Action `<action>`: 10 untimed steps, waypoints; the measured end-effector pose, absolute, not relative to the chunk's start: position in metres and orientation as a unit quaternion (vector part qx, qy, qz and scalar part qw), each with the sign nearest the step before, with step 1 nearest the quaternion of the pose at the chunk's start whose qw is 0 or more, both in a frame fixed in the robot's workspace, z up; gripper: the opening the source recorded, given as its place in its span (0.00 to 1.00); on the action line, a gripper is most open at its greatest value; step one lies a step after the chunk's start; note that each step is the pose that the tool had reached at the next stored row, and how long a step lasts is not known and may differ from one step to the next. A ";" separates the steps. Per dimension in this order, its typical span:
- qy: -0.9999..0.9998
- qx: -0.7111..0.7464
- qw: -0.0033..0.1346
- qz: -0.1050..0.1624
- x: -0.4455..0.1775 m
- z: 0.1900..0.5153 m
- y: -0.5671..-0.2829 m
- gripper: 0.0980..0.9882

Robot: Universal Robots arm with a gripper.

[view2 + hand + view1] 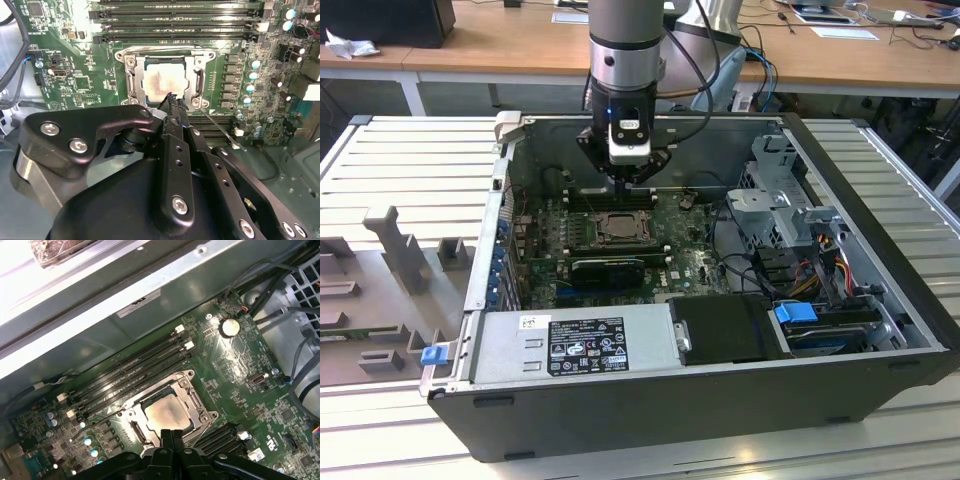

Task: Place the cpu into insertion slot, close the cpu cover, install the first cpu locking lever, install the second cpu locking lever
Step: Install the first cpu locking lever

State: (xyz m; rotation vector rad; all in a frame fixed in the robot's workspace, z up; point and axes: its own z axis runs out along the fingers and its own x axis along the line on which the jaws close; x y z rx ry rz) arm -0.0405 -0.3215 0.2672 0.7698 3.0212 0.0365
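Clearly the chip point(162, 82) already sits in the socket point(617, 228), just beyond the tip of the jaws. The cover point(200, 62) lies flat around it, its window framing the chip's pale top. The gripper point(170, 97) has its jaws pressed together with nothing between them. Their joined tip hangs a few centimetres above the socket, clear of the cover.

A thin lever point(220, 131) runs out from the socket corner just beside the tip and slants away from the jaws toward the memory slots point(140, 357). It looks swung out and not hooked down, so the work in hand appears to be the levers, not the chip or the cover.

To do this well, the closed tip should act as a blunt pusher. It would best meet the lever toward its far end, not close to the hinge beside the jaws, since the wire there gives little leverage. The push probably needs two parts: down first, then sideways to tuck the wire under its catch.

The main risk is the narrow tip sliding off so thin a rod and striking the chip's top or the green board point(235, 365) around the jaws. A slow, square approach would guard against that.
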 end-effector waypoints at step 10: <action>0.991 0.130 0.010 0.013 -0.041 0.266 -0.321 0.01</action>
